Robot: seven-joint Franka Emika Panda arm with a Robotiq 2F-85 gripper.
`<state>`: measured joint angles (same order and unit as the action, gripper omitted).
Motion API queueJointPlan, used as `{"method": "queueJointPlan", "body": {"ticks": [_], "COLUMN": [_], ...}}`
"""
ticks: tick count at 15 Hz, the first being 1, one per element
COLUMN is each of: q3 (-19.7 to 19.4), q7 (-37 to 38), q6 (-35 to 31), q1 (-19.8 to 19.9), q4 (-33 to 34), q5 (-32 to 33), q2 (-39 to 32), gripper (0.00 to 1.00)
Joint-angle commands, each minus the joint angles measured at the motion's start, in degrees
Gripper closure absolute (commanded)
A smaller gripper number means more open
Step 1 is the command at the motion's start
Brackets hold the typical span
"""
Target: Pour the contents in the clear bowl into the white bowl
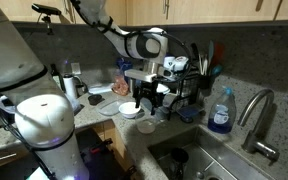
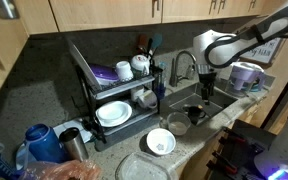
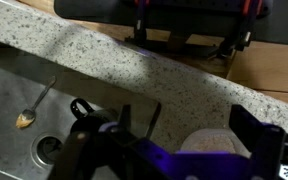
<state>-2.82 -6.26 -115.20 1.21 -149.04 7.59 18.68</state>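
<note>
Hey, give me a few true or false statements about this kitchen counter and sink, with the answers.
A spoon lies in the sink. True.
The white bowl stands on the granite counter. True.
The dish rack is empty. False: it holds a white plate, among other dishes.
The soap bottle near the faucet is red. False: it is blue.
</note>
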Motion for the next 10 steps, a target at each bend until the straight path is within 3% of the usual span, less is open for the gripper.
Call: {"method": "queueJointPlan", "body": {"ticks": [1, 10], "q3": [-1.5, -4.3], "q7": [0.9, -7.0], "q6": [-6.8, -19.6], "q1": [0.7, -0.5], "q4": [-1.9, -4.1], "q5": [-4.5, -20.4], "q2": [-2.5, -8.1], "gripper": [0.00, 0.00]}}
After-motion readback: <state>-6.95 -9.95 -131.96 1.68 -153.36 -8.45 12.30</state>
